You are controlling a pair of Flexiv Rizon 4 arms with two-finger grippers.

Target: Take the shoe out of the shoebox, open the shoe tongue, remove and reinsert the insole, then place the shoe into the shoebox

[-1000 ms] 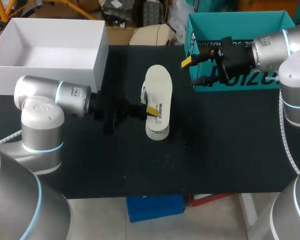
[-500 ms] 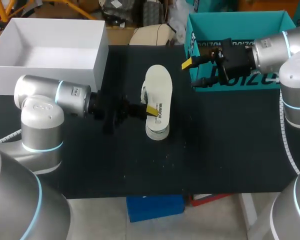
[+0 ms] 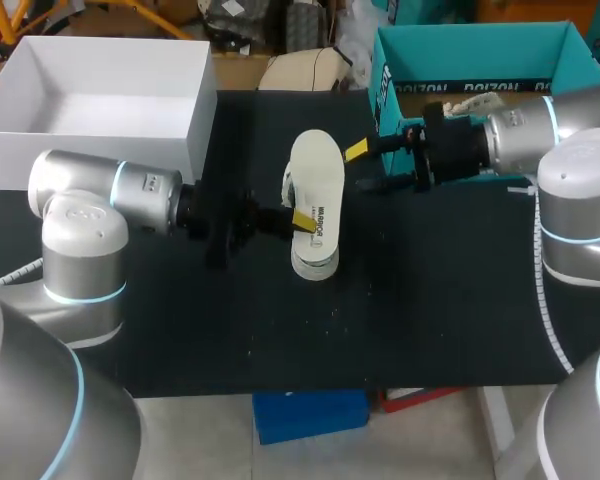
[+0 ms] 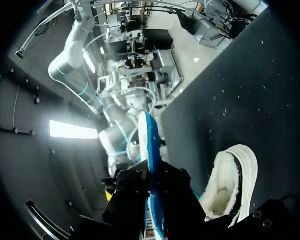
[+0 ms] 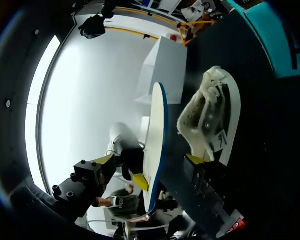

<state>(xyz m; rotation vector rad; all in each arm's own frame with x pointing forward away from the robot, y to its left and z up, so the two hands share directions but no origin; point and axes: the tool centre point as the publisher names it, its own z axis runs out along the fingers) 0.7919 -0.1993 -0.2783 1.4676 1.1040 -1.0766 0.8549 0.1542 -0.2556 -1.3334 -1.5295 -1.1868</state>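
Note:
A white shoe [image 3: 313,262] stands upright in the middle of the black table; its laces and sole [image 5: 215,120] show ahead of my right gripper, and its fleecy opening [image 4: 230,185] shows beside my left. My left gripper [image 3: 298,218] is shut on one end of the white, blue-edged insole [image 3: 317,170], which overlaps the shoe from above. The left wrist view has the insole [image 4: 149,150] edge-on between that gripper's [image 4: 152,200] fingers. My right gripper [image 3: 365,168] is open at the insole's other end, but its fingertips are still just short of the insole [image 5: 154,135].
A white open box [image 3: 100,130] stands at the back left of the table. A teal open box [image 3: 390,70] stands at the back right, just behind my right arm. Bare black table lies in front of the shoe.
My right arm has swung left and forward from in front of the teal box, bringing its open fingers close to the insole's end. The left arm, insole and shoe have stayed put.

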